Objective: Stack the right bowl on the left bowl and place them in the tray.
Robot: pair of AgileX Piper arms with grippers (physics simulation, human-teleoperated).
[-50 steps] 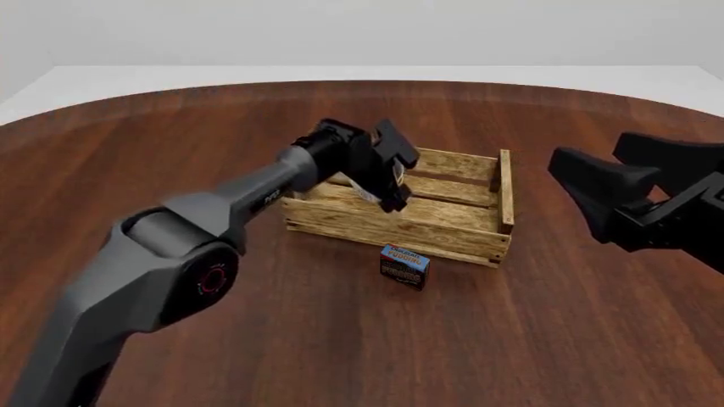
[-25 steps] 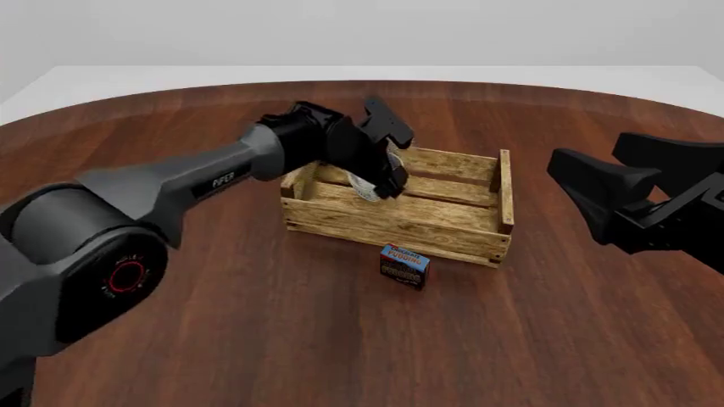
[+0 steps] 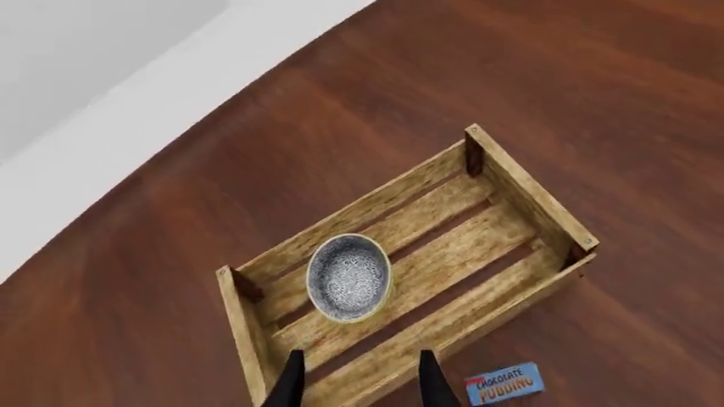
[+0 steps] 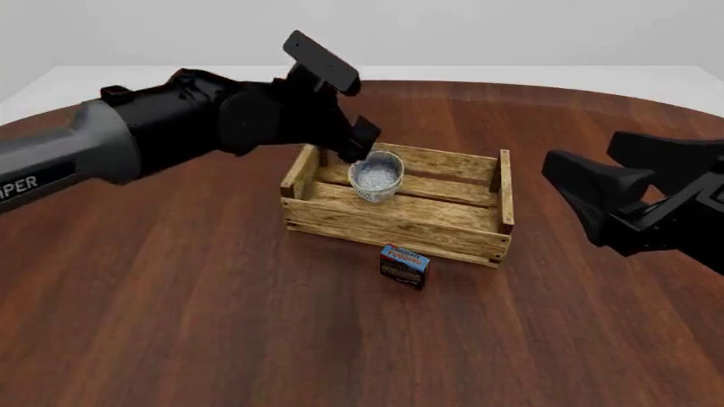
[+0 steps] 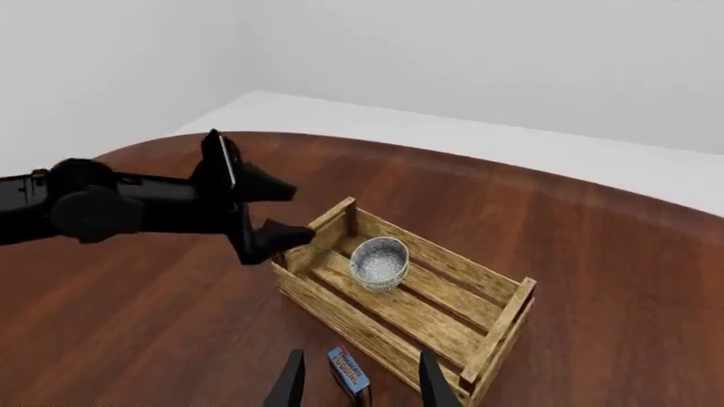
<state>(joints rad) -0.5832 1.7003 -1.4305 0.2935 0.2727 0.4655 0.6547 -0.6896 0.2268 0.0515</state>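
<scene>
A speckled grey bowl (image 4: pixel 377 174) sits upright inside the tray (image 4: pixel 396 227), toward its left end. It also shows in the left wrist view (image 3: pixel 349 277) and the right wrist view (image 5: pixel 379 261). I cannot tell whether it is one bowl or two nested. The wooden slatted tray (image 3: pixel 453 331) (image 5: pixel 339 309) rests on the table. My left gripper (image 4: pixel 345 102) (image 5: pixel 288 210) hangs open above and just left of the bowl, holding nothing. My right gripper (image 4: pixel 582 157) is open and empty, off to the right of the tray.
A small blue-topped pudding carton (image 4: pixel 404 265) (image 3: pixel 504 383) (image 5: pixel 348 370) lies on the brown wooden table (image 4: pixel 226 322) just in front of the tray's near wall. The table's rounded far edge (image 4: pixel 509 85) meets a white floor.
My left gripper has lifted up and back out of the tray toward the left, leaving the bowl standing inside. The right arm has barely moved.
</scene>
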